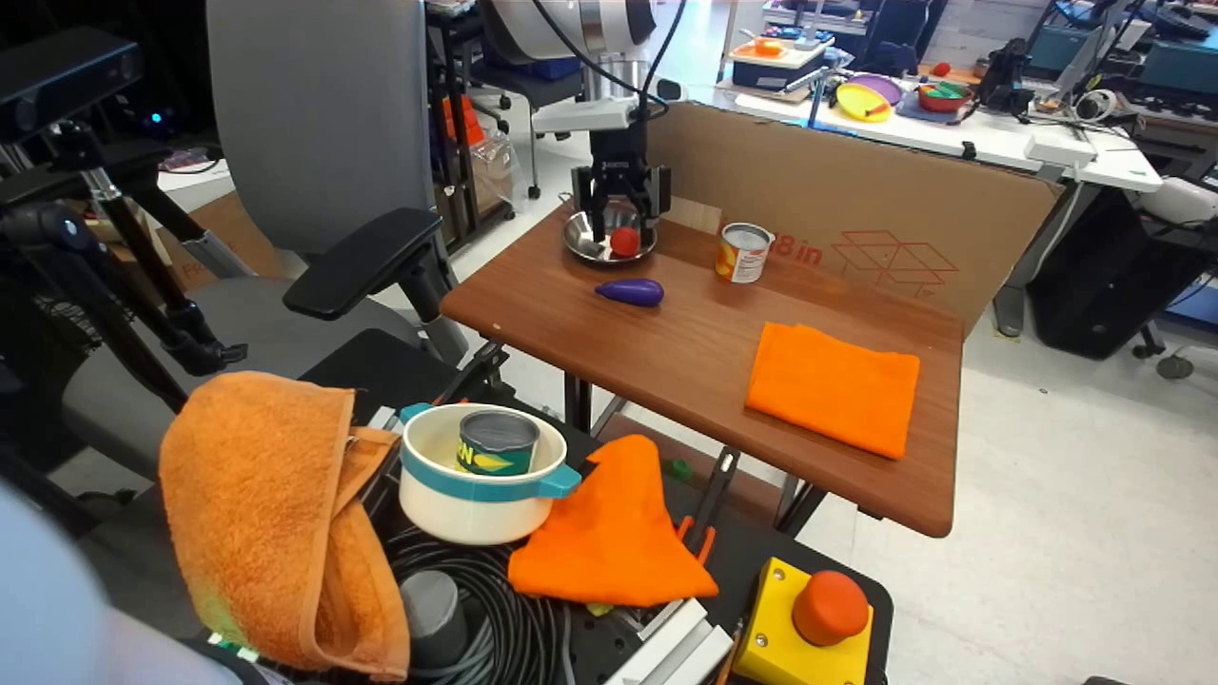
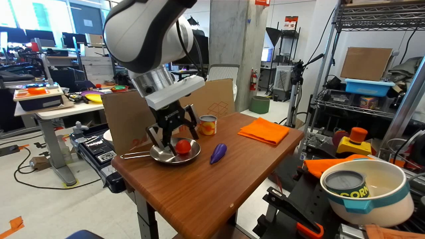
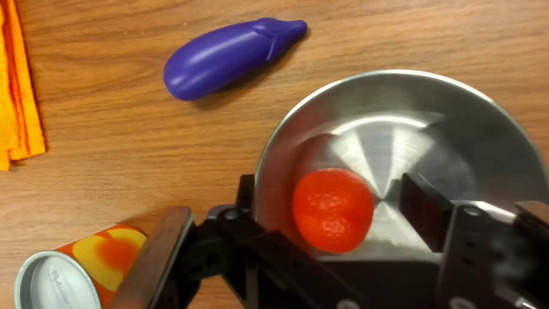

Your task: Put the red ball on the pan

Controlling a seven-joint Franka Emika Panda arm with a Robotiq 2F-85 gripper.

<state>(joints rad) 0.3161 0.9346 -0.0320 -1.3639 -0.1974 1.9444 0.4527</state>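
Inside the silver pan (image 3: 381,148) sits a glossy, dimpled red ball (image 3: 333,210).

Farther off, your 2 exterior views share the table (image 2: 199,186); your wrist view looks down, pan (image 3: 409,148) close at 3 o'clock.

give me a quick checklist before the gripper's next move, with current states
Ball in pan: ok, resting off-centre.
Gripper open: ok, fingers apart on either side of the ball.
Ball free of grip: ok, gaps show on both sides in the wrist view.
Fingers off the pan's rim: cannot tell, any contact is hidden.
Gripper raised clear of the pan: not ok, it reaches down over it.
Eggplant and can apart from pan: ok, both on the table.
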